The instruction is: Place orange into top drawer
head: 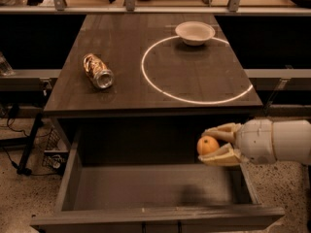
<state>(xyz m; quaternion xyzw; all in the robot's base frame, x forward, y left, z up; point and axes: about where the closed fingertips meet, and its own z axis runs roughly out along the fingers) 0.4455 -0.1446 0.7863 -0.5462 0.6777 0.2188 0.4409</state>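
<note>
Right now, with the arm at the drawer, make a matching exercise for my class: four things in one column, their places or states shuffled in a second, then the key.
1 orange
2 bowl
3 can
4 top drawer

A pulled open below the table
B lying on its side, left part of the table
C held between the fingers of the gripper, over the drawer's right side
D far end of the table, on the white ring

Pairs: 1-C, 2-D, 3-B, 4-A
</note>
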